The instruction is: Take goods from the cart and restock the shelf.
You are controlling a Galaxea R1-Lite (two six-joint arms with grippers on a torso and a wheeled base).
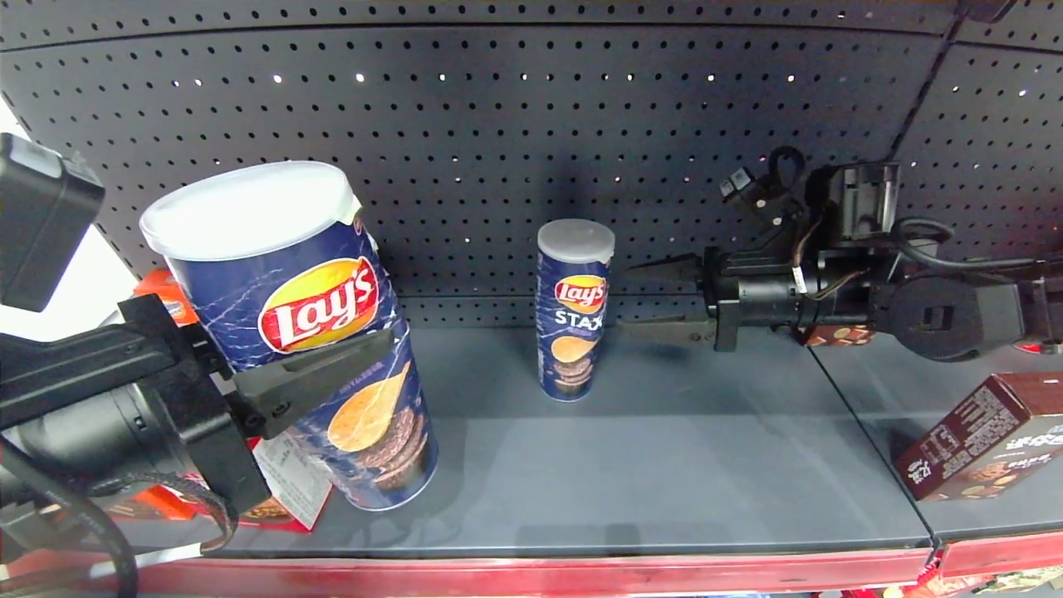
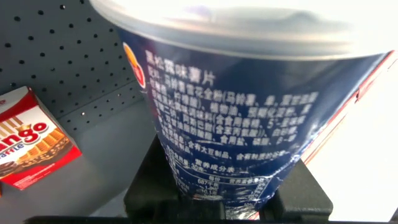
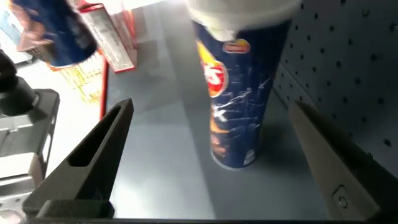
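Blue cardboard under a white lid crowded the left wrist view, so little of the shelf showed past the held chip can (image 2: 249, 124) beyond a red-and-white box (image 2: 34, 146) at the left edge. In the head view's lower left, the left gripper (image 1: 349, 349) was clamped on that can (image 1: 291, 332), one finger (image 1: 315, 374) across its front and the other hidden behind. The can leaned, and I could not tell whether its base touched the shelf (image 1: 664, 465). At centre a second chip can (image 1: 575, 311) stood upright near the pegboard (image 1: 498, 124). From the right, the right arm reached in level, and the right gripper (image 1: 639, 297) was spread wide, holding nothing, its tips just beside that can. A brown box (image 1: 980, 436) was cut off at the right edge.
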